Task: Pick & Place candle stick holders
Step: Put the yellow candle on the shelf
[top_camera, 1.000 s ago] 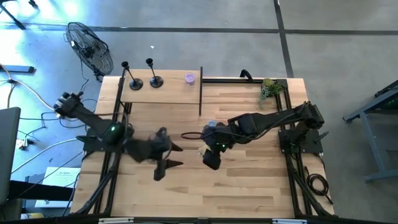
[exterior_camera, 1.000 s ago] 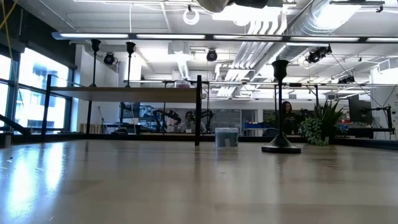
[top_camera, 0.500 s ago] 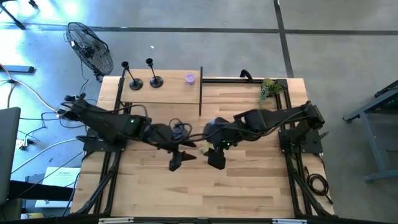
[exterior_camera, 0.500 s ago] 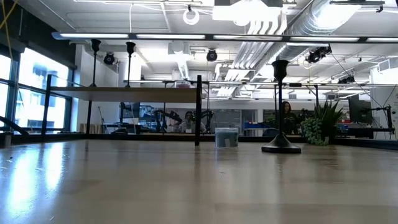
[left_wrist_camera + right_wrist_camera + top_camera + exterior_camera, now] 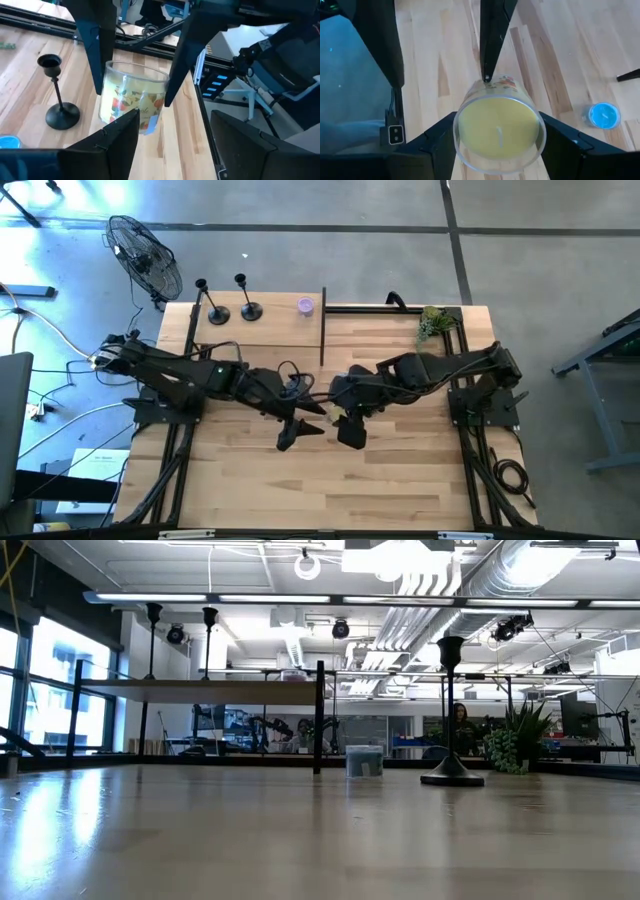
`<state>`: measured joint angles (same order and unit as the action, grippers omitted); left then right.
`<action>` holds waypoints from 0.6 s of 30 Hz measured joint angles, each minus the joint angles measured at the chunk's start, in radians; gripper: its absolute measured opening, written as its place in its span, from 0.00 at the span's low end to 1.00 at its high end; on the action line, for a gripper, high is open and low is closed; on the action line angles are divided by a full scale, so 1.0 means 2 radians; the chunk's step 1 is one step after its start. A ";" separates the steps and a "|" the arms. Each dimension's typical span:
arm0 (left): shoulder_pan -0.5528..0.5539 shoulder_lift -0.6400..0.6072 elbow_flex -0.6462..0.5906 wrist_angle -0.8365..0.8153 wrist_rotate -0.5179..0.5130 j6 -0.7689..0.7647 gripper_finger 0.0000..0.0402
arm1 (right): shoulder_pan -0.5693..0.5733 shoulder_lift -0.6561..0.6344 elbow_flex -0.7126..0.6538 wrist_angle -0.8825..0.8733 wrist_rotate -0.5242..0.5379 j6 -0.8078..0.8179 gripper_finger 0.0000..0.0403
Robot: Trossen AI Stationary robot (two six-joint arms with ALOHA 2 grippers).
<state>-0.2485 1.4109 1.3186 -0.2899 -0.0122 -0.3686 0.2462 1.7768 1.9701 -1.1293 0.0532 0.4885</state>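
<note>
Grippers meet beside the candle holder (image 5: 56, 92): right gripper (image 5: 495, 145) clasps a glass candle jar (image 5: 499, 127), left gripper (image 5: 165, 145) open around it. Your holder looks light, bottom-heavy; grasp its stem.

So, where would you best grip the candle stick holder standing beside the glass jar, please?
Grip the candle stick holder by its thin upright stem, midway between the flat round base and the small cup; the base lies too flat to pinch. Probably come down from above, on the side away from the glass jar, which the right gripper holds beside it.
</note>
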 joint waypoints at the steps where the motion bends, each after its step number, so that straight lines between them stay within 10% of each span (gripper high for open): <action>1: 0.000 0.000 0.000 -0.001 -0.001 0.003 0.60 | -0.001 0.000 0.000 0.001 -0.001 0.000 0.55; 18: 0.000 0.000 0.000 -0.017 -0.114 0.053 0.60 | -0.002 0.000 0.000 0.011 -0.004 0.002 0.55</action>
<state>-0.2481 1.4105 1.3190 -0.3248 -0.2405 -0.2619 0.2423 1.7775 1.9701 -1.1064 0.0450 0.4915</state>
